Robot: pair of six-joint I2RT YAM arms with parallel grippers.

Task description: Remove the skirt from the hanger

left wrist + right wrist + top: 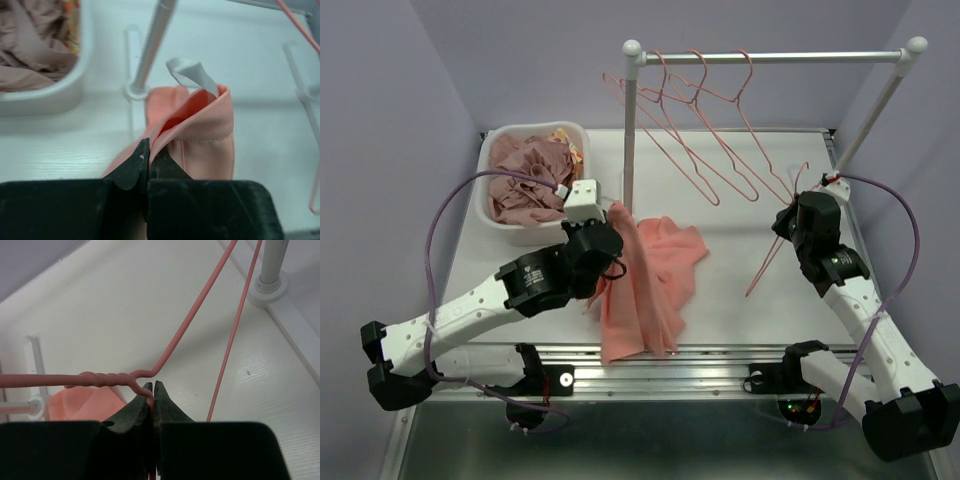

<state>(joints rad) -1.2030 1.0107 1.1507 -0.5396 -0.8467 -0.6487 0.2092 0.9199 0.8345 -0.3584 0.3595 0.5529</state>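
Skirt [655, 275] on table [740, 300] right of basin [492, 150] (rack post [630, 130] behind)

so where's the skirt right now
Top view: the skirt lies centre-left on the table, below the rack's left post and right of the white bin, one edge pinched in the left gripper.

A robotics lab cell: plain lilac walls [380, 100] enclose a white table [720, 310] with robot arms [470, 310] bolted to an aluminium rail [670, 372] and a miniature clothes rack [770, 57].
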